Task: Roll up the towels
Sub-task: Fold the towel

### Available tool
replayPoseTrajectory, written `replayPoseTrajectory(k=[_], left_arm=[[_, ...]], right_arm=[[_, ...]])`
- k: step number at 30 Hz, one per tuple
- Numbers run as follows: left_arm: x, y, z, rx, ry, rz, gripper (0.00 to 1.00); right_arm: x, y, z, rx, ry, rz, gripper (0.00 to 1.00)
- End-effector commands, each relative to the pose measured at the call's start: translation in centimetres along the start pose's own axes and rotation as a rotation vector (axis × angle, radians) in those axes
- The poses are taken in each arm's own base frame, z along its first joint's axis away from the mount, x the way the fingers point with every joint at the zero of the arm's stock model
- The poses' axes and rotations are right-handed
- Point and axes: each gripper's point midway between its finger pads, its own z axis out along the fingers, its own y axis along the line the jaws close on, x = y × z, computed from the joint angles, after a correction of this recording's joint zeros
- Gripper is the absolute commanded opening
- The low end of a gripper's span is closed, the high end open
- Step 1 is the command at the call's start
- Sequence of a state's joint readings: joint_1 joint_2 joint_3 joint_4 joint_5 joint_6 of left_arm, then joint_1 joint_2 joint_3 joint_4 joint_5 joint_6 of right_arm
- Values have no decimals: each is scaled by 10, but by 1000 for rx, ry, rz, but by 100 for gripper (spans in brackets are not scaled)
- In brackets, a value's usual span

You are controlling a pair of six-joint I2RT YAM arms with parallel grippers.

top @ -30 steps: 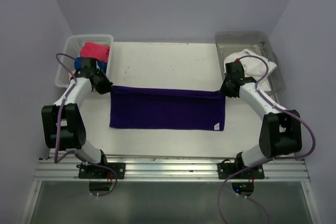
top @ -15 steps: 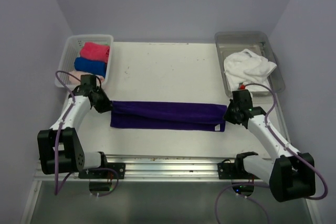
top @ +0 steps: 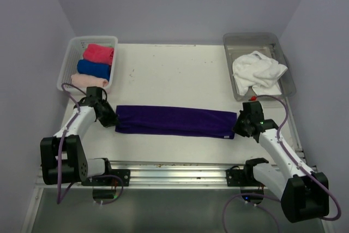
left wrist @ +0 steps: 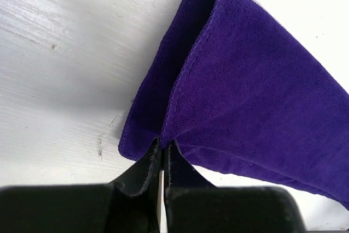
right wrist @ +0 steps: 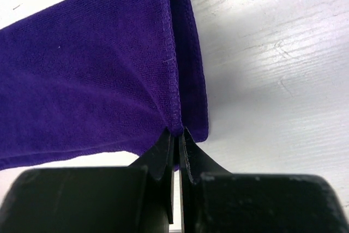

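White tabletop [top: 174, 75], lavender walls [top: 180, 4] on three sides. Purple towel [top: 174, 121] lies folded lengthwise into a long narrow strip across the near half of the tabletop, running left to right and roughly flat.

Left claw [top: 112, 119] is pinched tight on the strip's left end. The wrist view shows both layers caught at the hemmed edge between the fingertips [left wrist: 143, 168], with the fold standing up a bit off the surface. Right claw [top: 238, 126] is closed the same way on the right end, gripping the stitched edge. A small white tag [top: 224, 132] shows at the near right corner.

Basket [top: 68, 64] at far left holds three rolled towels in a row: pink towel [top: 99, 53] at the back, blue towel [top: 94, 69] in the middle, pale pink towel [top: 84, 81] nearest. Tray [top: 251, 37] at far right holds a crumpled white towel [top: 259, 70].
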State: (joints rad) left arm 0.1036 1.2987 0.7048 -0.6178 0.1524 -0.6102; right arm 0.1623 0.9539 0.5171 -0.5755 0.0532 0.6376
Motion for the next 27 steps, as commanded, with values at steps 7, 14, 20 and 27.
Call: replayPoseTrajectory(k=[7,14,20,27], left_arm=[[-38,-14,-35,21,-129,18,0],[-30,-5,-35,-11,-106,27,0],[-24,6,-31,-40,-91,19,0],[-12,10,-23,-33,-54,11,0]], right_arm=[[-16,-4,-24,21,-78,19,0],[-11,-8,-22,47,-52,31,0],[0,-12,-18,65,-16,69,0],[7,-16,-15,77,2,89,0]])
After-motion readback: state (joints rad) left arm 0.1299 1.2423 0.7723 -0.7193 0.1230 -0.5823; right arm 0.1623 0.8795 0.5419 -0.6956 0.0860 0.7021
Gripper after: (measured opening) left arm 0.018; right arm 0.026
